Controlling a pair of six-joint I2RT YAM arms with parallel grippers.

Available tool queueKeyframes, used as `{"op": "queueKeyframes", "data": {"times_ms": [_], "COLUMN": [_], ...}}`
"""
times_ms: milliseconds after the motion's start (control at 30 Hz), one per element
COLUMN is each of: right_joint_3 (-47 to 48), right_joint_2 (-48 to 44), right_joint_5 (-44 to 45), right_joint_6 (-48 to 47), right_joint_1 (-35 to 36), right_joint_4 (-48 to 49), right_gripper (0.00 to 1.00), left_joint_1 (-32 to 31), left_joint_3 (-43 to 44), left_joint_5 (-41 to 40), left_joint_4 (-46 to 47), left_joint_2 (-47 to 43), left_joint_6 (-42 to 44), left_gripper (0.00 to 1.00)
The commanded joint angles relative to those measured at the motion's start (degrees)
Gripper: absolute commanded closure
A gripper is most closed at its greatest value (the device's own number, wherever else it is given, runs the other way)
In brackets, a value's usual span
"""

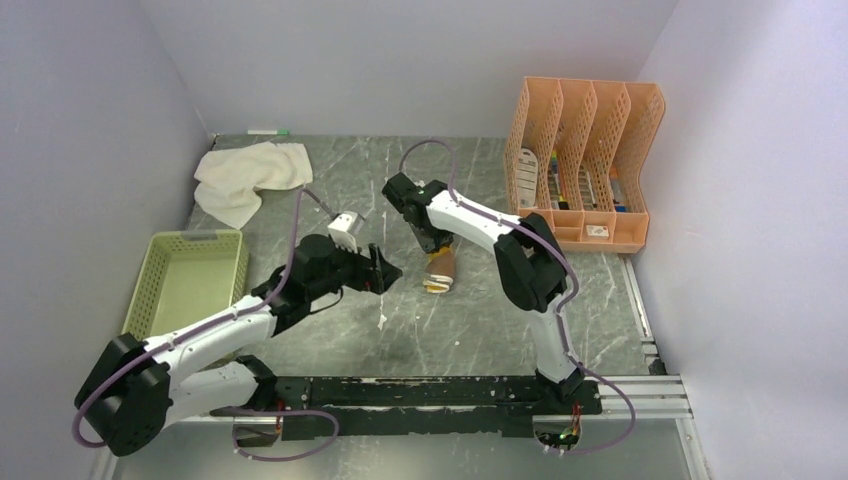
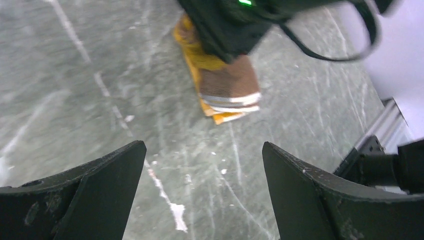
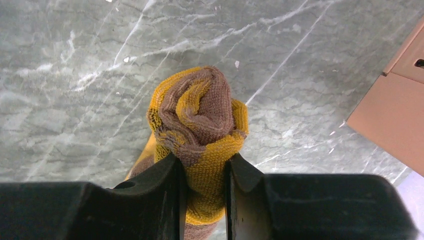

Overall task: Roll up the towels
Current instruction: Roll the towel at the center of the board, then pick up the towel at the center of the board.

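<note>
The brown towel with mustard-yellow edging (image 1: 441, 272) is rolled up in the middle of the table, and my right gripper (image 1: 432, 247) is shut on its far end. From the right wrist the roll (image 3: 200, 117) shows end-on, squeezed between both fingers (image 3: 160, 180). My left gripper (image 1: 388, 270) stands open just left of the roll, nothing between its fingertips (image 2: 120, 165); the roll (image 2: 227, 87) lies ahead of it. The cream-white towel (image 1: 245, 178) lies crumpled and unrolled at the back left.
A green mesh basket (image 1: 190, 282) stands at the left edge. An orange file rack (image 1: 585, 165) holding small items fills the back right. White walls close the table on three sides; a metal rail (image 1: 640, 395) runs along the near edge.
</note>
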Motion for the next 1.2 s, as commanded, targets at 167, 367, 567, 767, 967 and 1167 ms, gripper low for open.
{"op": "queueKeyframes", "data": {"times_ms": [167, 367, 567, 767, 967, 1167], "right_joint_3": [3.8, -2.6, -3.1, -4.4, -6.1, -7.1], "right_joint_2": [9.2, 10.2, 10.5, 10.2, 10.4, 10.1], "right_joint_5": [-2.9, -6.9, -7.7, -9.0, -9.5, -10.0], "right_joint_6": [3.9, 4.9, 4.6, 4.2, 4.0, 3.5], "right_joint_1": [-0.9, -2.1, -2.7, -3.2, -3.3, -3.3], "right_joint_4": [-3.7, 1.3, 1.6, 3.1, 4.3, 5.1], "right_gripper": [0.9, 0.9, 0.88, 0.88, 0.88, 0.87], "left_joint_1": [-10.3, -16.4, -21.5, -24.3, -28.2, -32.6], "left_joint_3": [-1.2, 1.2, 9.7, 16.1, 22.6, 34.3], "left_joint_5": [-10.4, -13.3, -21.4, -26.8, -39.5, -55.4], "left_joint_4": [16.5, 23.7, 17.4, 11.7, 4.2, -12.3], "left_joint_2": [7.7, 18.0, 27.1, 31.0, 36.8, 46.5], "left_joint_6": [0.6, -0.9, -6.6, -11.6, -14.8, -21.3], "left_gripper": [0.01, 0.0, 0.0, 0.0, 0.0, 0.01]}}
